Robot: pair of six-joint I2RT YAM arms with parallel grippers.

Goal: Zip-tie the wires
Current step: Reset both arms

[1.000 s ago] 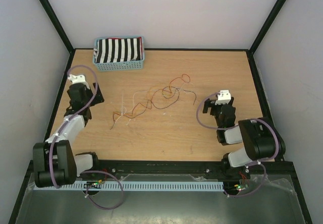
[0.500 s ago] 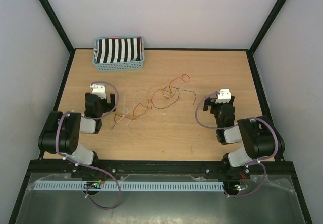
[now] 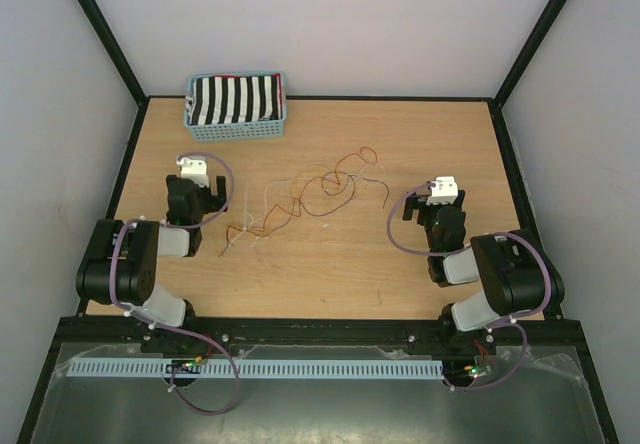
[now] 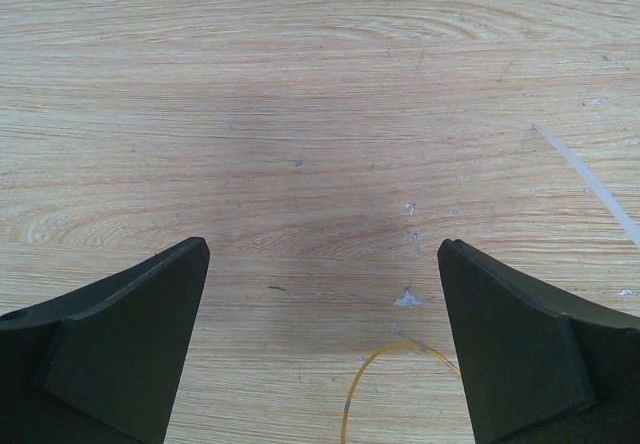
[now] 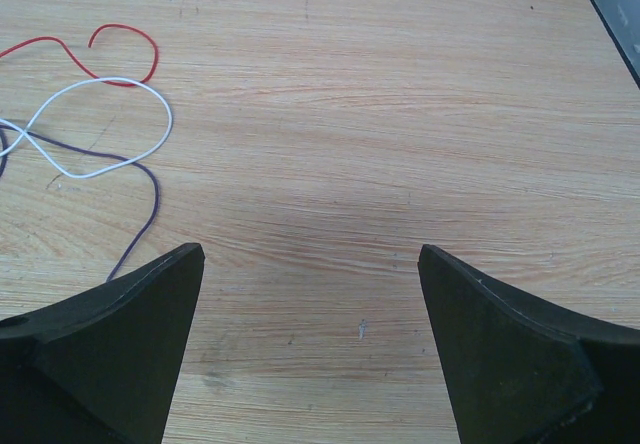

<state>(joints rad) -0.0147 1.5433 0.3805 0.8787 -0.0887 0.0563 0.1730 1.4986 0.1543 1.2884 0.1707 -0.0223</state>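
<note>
The wires [image 3: 300,199] lie loose in thin red, orange, white and dark curls across the middle of the table. My left gripper [image 3: 195,186] hovers just left of their left end, open and holding nothing. In the left wrist view the left gripper [image 4: 325,249] frames bare wood, with a yellow wire loop [image 4: 375,374] low between the fingers. My right gripper [image 3: 437,204] stands right of the wires, also open. The right wrist view shows the right gripper [image 5: 312,254] over bare wood, with the red [image 5: 125,49], white [image 5: 100,129] and purple [image 5: 140,194] strands up to its left.
A clear zip tie [image 4: 590,179] lies on the wood right of the left gripper, a pale line [image 3: 244,204] in the top view. A blue basket [image 3: 237,129] with striped cloth stands at the back left. Black frame rails edge the table.
The left arm swung in from the far left edge toward the wires' left end, then shifted slightly back. The right arm has not moved. Both grippers stayed open.
</note>
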